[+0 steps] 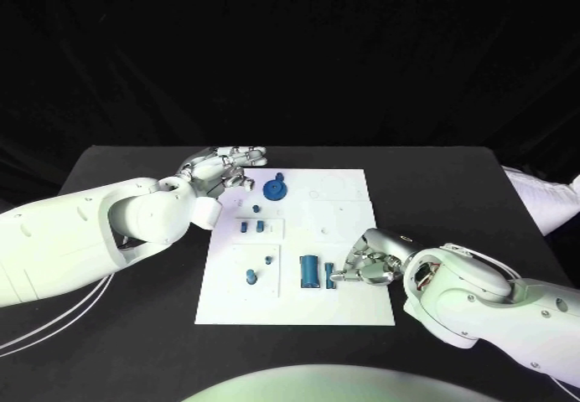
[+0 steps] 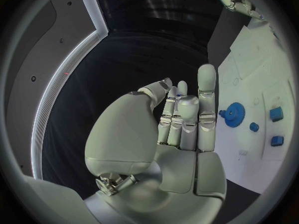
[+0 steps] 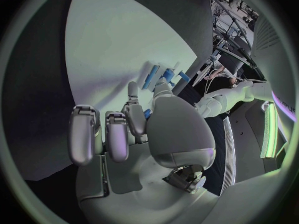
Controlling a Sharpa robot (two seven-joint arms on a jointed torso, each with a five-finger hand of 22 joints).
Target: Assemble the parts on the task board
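Black desk: carries the white rectangular task board at its middle, long side running away from the robot.
Task board, far end: blue round gear-shaped part lies flat near the far left corner; it appears also in the left wrist view.
Task board, left middle: two small blue block parts sit side by side in a marked rectangle; a small dark blue peg stands just beyond them.
Task board, near left: small blue upright part and a small blue round knob sit inside a second marked rectangle.
Task board, near middle: blue ribbed cylindrical part lies lengthwise; a slimmer blue bar part lies just beside it on the right.
Left hand: silver, positioned at the far left corner of the task board, just beside the gear-shaped part. Left wrist view shows the fingers extended, close together and gripping nothing.
Right hand: silver, positioned over the near right portion of the task board, just beside the slim bar part. Fingers curled inward toward the palm. A blue piece shows between thumb and finger in the right wrist view; whether it is clamped cannot be determined.
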